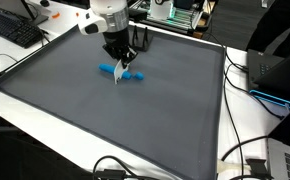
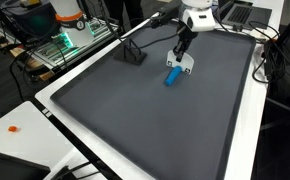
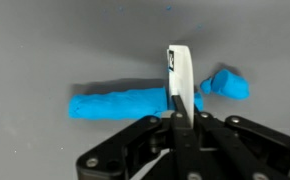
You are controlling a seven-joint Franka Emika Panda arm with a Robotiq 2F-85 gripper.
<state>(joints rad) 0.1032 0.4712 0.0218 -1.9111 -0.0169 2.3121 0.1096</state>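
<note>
A blue roll of dough (image 3: 120,103) lies on the dark grey mat (image 3: 65,40), with a small blue lump (image 3: 228,84) just off its right end. My gripper (image 3: 181,112) is shut on a thin white blade (image 3: 180,75), which stands on edge across the roll's right end, with a bit of the roll still showing between blade and lump. In both exterior views the gripper (image 1: 118,60) (image 2: 182,52) hangs straight down over the dough (image 1: 111,70) (image 2: 172,77), with the white blade (image 1: 119,74) (image 2: 188,65) reaching to it. The small lump (image 1: 136,76) lies close beside the roll. Where the blade's edge meets the dough is hidden.
The mat (image 1: 75,110) covers most of a white table. A keyboard (image 1: 15,30) and cables lie beyond the mat. A black stand (image 2: 133,55) sits on the mat's far edge. A laptop (image 1: 285,160) and a lit green board (image 2: 70,40) lie off the mat.
</note>
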